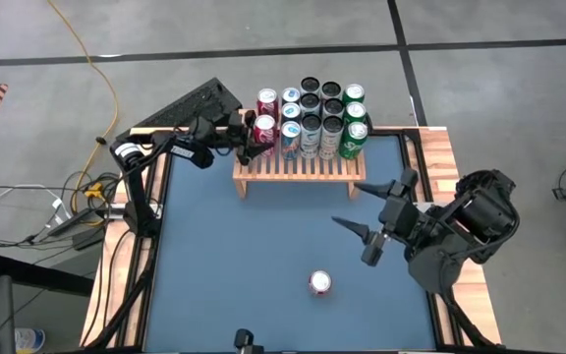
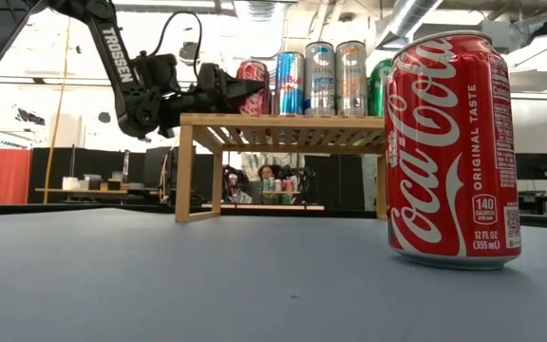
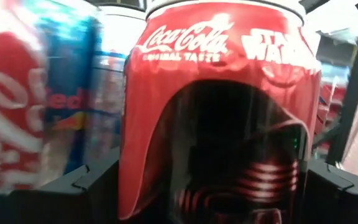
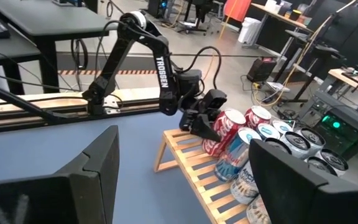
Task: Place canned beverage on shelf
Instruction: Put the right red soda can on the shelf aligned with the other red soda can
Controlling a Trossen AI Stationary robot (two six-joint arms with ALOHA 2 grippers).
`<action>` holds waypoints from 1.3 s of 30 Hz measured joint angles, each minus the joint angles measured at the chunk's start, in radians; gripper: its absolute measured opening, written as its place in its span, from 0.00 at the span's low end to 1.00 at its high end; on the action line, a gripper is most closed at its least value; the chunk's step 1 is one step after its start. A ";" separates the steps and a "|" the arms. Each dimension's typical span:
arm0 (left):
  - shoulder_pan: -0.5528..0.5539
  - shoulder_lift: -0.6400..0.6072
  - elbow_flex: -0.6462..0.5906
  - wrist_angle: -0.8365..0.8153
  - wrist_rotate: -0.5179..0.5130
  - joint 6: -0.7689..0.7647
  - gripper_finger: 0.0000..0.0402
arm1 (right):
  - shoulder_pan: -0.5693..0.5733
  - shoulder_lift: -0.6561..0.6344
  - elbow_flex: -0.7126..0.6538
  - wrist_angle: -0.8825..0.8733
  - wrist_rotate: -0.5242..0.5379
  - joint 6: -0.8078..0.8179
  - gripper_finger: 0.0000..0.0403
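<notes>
Red can [image 1: 264, 128]: pinched by left gripper [image 1: 249, 136] on shelf [image 1: 298, 165].
Left wrist view: Star Wars print.
Right gripper [image 1: 373, 209]: spread, idle.
Table [image 1: 224, 275]: lone Coca-Cola can [image 1: 320, 283].

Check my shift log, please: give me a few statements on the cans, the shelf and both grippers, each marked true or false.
1. The left gripper is closed around a red Coca-Cola can at the shelf. True.
2. The right gripper holds a can. False: it is open and empty, above the blue tabletop.
3. A single red can stands alone on the tabletop, apart from the shelf. True.
4. The shelf is bare. False: cans crowd its back part, and the front slats are free.
5. The green cans sit at the shelf's end nearest the left arm. False: they are at the opposite end.
</notes>
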 joint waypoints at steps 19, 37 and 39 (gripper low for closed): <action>0.008 0.001 -0.001 -0.023 0.111 0.022 0.78 | -0.004 0.000 0.000 -0.006 -0.013 -0.003 0.71; 0.005 0.000 0.000 -0.026 0.107 -0.021 0.78 | -0.006 0.000 0.000 -0.006 -0.032 -0.003 0.71; 0.005 0.000 0.000 -0.026 0.107 -0.020 0.78 | -0.006 0.000 0.000 -0.006 -0.033 -0.003 0.71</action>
